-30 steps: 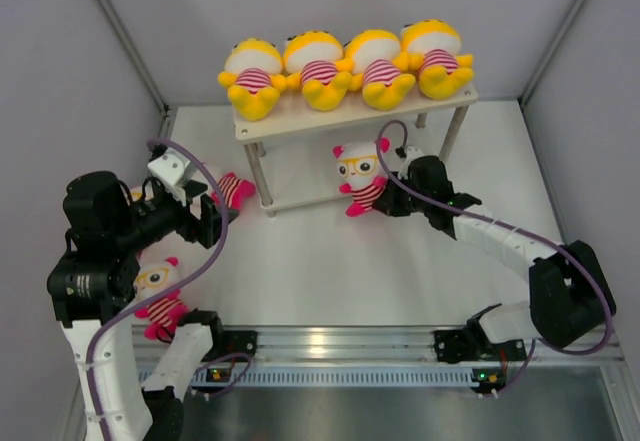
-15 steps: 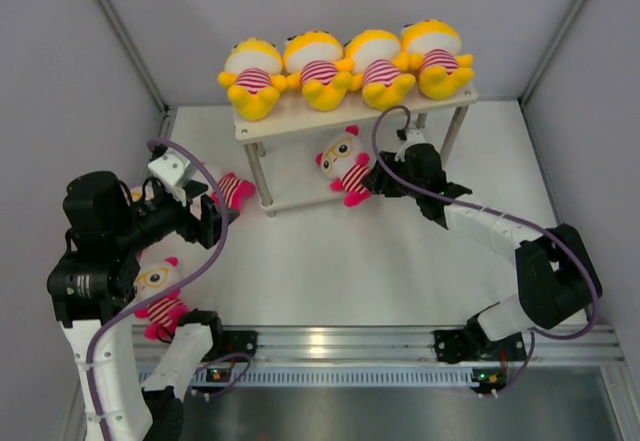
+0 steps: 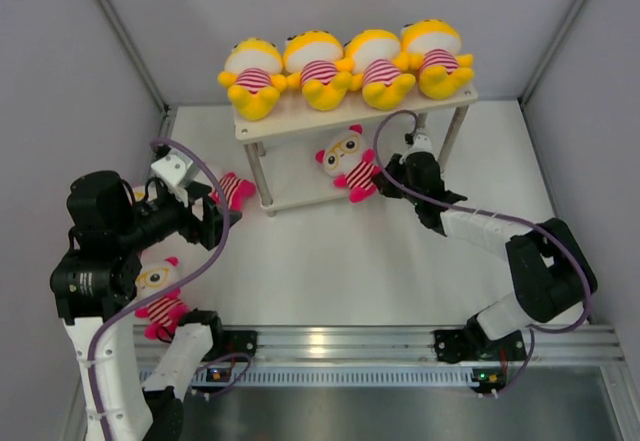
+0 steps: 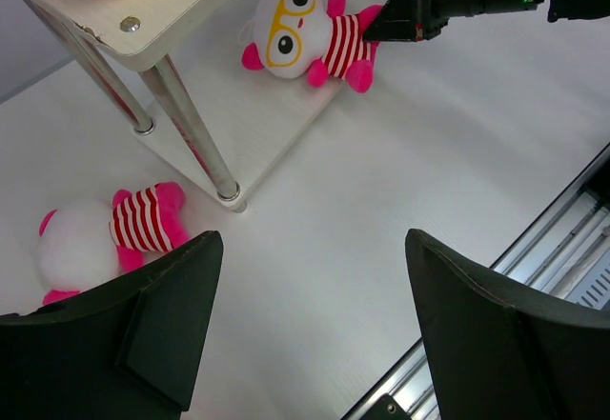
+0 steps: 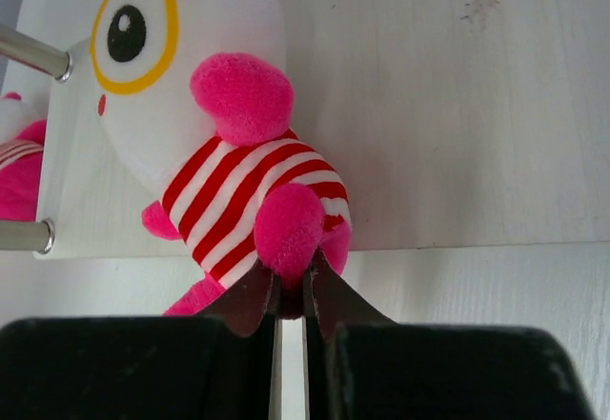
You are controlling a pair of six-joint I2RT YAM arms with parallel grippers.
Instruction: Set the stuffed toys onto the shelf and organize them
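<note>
Top external: high behind both arm bases [image 3: 340, 346], looking down over the worktop [image 3: 330, 271].
Left wrist: mid-height, angled toward the shelf [image 4: 162, 15] corner.
Right wrist: very close, facing the pink doll [image 5: 243, 196].
Shared: that doll, all three views.

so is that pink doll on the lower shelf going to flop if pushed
Probably floppy: the right hand pinches only one foot of the pink doll. It lies flat on the lower shelf, so it likely slides, not rolls.

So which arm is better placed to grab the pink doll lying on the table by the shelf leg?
Left. The left gripper, open, hangs close to that pink doll; the right gripper is shut on a second pink doll at the lower shelf board.
</note>
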